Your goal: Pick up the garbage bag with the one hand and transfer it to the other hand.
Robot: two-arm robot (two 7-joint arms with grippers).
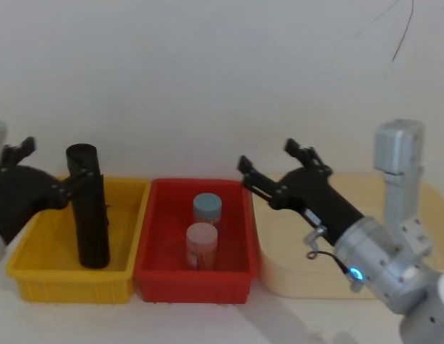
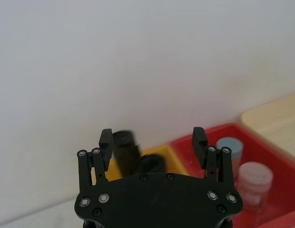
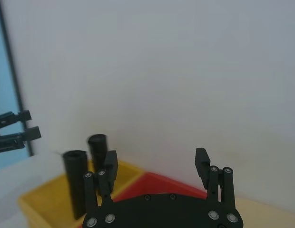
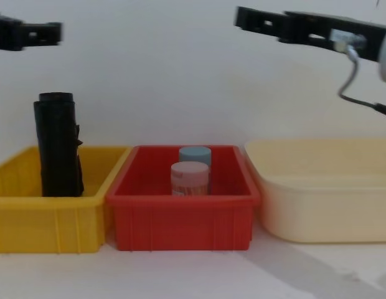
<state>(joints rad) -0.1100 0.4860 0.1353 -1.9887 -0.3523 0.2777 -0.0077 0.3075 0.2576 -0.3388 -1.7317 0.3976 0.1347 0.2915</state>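
Head view: the garbage bag [image 1: 88,215] is seen standing upright in the yellow bin [image 1: 64,287], rising well above its rim. The left gripper [image 1: 54,163] is held spread and empty up near the roll's top, and the right gripper [image 1: 266,155] is held spread, high near the red bin [image 1: 193,283]. A second black roll [image 3: 98,146] stands close by, so the wrong one could be seized, or either toppled by an off-centre closing. Open room is left above the bins for the handover.
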